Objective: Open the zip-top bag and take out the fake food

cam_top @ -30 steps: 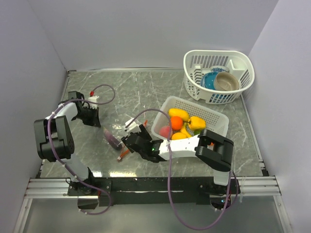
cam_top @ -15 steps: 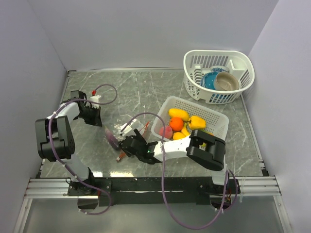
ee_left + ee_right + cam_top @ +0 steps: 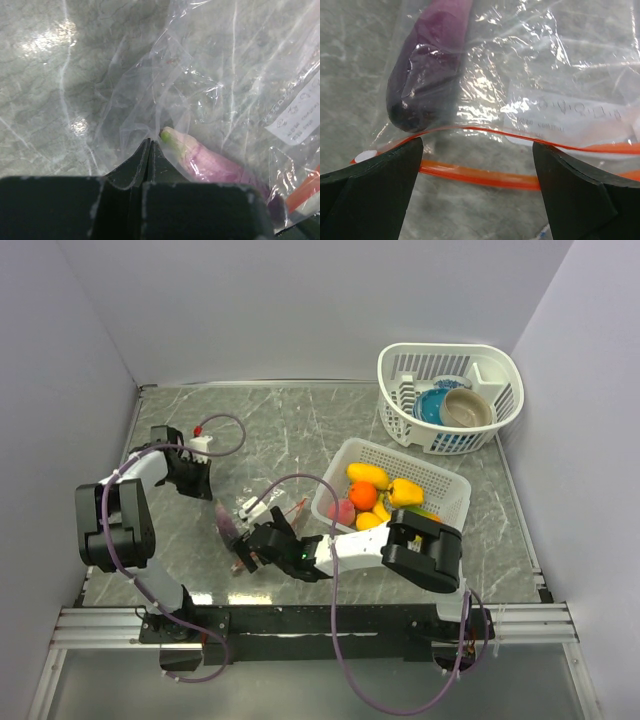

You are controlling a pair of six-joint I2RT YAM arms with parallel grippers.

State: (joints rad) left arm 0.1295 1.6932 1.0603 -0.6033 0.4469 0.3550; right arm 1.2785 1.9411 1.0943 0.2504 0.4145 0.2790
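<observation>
Glinting clear zip-top bag point(image 3: 560, 60) — orange strip point(image 3: 480, 176), purple fake food point(image 3: 430, 75).

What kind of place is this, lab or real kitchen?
Probably a lab test cell, not a kitchen: plain walls box in a marble-look table, an aluminium rail runs along its near edge, and the basket holds fake food.

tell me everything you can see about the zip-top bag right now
The zip-top bag is thin, clear, crinkled plastic with an orange-red zip strip along its rim and a white printed label. It lies flat on the grey marbled table. The strip's two halves look parted. One purple fake vegetable with a green tip is inside. The left gripper has its jaws shut on a fold of film; the right gripper has open jaws between the strip's halves.
</observation>
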